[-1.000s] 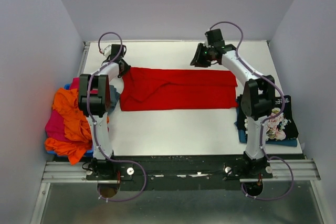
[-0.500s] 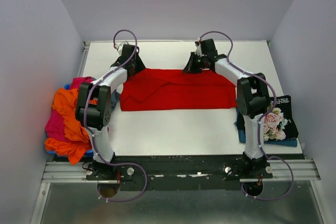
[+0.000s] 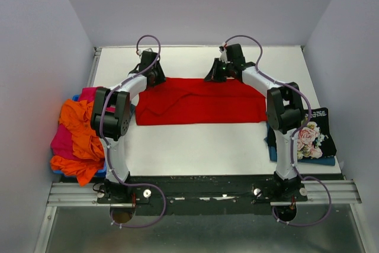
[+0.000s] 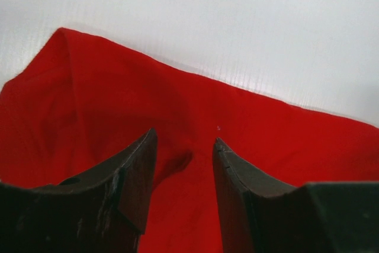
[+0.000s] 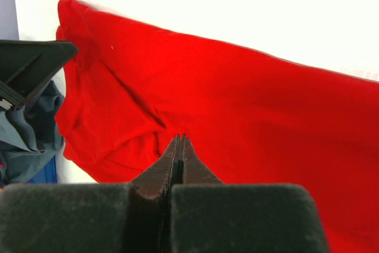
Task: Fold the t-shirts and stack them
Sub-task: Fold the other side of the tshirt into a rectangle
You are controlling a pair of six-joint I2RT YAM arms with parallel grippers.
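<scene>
One red tee lies flat across the far half of the tabletop, folded into a long band running left to right, with wrinkles gathered near its left end.

A heap at the tabletop's left edge shows three more: an orange tee on top, a pink tee under it, and a grey tee on the side nearest the red one. A blue edge shows beneath the heap; whether that is cloth cannot be told. At the right edge lies one black floral tee, folded, on a teal layer that is just as unclear.

Both claws are at the red tee's far edge. The left claw is over the far-left corner, its fingers apart and straddling the cloth, where a small ridge rises between them without being pinched. The right claw is near the middle of that far edge, closed tight with its tips above the red cloth; whether any fabric is caught between them does not show.
</scene>
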